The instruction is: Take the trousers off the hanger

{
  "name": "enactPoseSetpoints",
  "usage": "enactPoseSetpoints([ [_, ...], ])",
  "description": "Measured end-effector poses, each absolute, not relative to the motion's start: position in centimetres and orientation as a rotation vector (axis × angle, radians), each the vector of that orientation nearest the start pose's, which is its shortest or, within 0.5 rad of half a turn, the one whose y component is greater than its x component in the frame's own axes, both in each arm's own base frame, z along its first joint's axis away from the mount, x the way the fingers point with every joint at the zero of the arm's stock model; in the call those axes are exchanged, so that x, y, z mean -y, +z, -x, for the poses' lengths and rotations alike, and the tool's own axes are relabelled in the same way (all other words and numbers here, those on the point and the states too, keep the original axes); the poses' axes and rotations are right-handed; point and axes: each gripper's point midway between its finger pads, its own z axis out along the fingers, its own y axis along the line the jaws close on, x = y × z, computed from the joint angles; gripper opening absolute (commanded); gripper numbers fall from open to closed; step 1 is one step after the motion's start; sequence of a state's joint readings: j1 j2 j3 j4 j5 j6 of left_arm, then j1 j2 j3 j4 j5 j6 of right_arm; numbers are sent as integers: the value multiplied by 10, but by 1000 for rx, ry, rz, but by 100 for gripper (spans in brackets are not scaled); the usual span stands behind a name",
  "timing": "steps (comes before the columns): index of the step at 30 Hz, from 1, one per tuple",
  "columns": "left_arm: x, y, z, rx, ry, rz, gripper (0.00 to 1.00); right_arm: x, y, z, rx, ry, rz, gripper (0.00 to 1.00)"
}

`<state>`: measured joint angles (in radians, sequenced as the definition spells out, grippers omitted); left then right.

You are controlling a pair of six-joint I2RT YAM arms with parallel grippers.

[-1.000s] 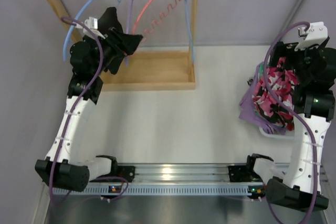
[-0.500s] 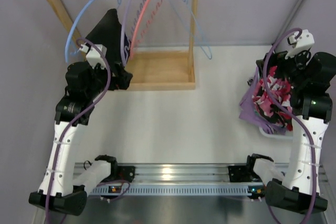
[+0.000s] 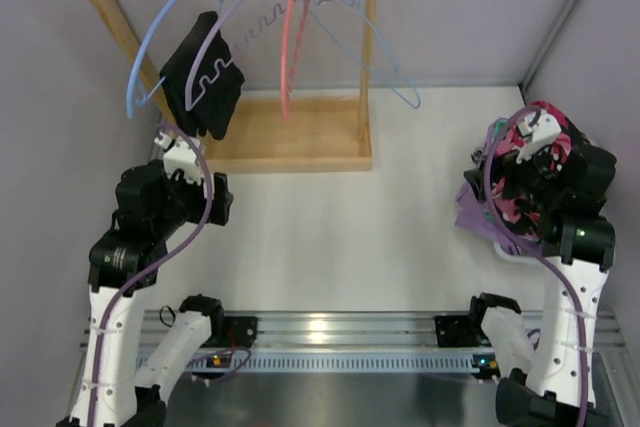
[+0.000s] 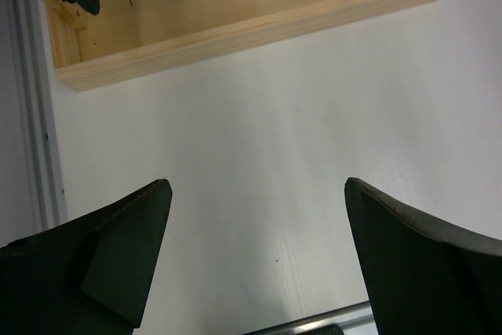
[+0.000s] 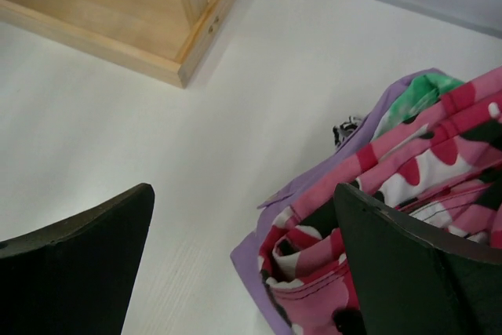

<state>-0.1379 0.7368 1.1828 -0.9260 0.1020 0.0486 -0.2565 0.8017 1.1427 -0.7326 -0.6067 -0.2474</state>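
Note:
A magenta-pink cloth with black and white blotches lies in a cloth pile at the right of the table and also shows in the right wrist view (image 5: 439, 162). The lilac hanger (image 3: 252, 15) with its wavy bar hangs tilted on the wooden rack, and the plain black trousers drape over its lower end. My right gripper (image 5: 243, 194) is open and empty, with its right finger (image 5: 416, 256) over the edge of the pile. My left gripper (image 4: 255, 186) is open and empty above bare table, in front of the rack, apart from the hanger.
The wooden rack base (image 4: 235, 13) lies ahead of the left gripper. Light-blue hangers (image 3: 375, 57) and a salmon hanger (image 3: 290, 47) hang on the rod. Purple cloth (image 5: 267, 260) and green cloth (image 5: 420, 92) lie under the pink patterned cloth. A metal rail (image 3: 330, 332) runs along the near edge.
My left arm has pulled back from the rack toward the near side, letting go of the black trousers; the hangers have swung. My right arm has moved nearer over the cloth pile.

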Motion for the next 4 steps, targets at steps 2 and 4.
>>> enactPoseSetpoints([
  [2,42,295,-210,-2047,-139,-257,98,-31,307,-244,-1873,259,389,99],
  [4,41,294,-208,-2053,-131,-255,98,-33,301,-236,-1879,261,395,99],
])
